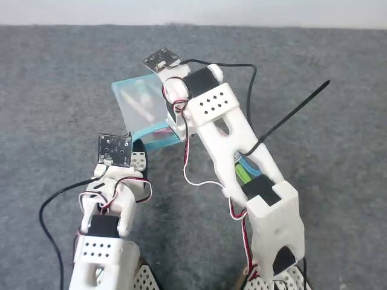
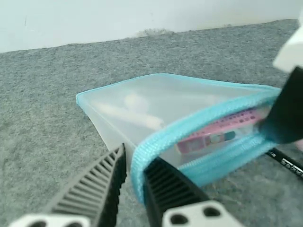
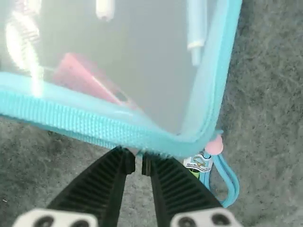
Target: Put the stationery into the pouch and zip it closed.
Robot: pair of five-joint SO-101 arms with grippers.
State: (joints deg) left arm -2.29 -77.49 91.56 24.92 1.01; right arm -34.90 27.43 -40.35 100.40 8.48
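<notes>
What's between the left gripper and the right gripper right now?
The pouch, its teal zipper edge running from one to the other with pink stationery inside, seen in the left wrist view.

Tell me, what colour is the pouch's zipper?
The zipper is light blue, shown best in the left wrist view.

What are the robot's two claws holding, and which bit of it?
Both hold the pouch. The left gripper pinches its blue zipper edge at one end; the right gripper nips the zipper edge beside the pull tab.
</notes>
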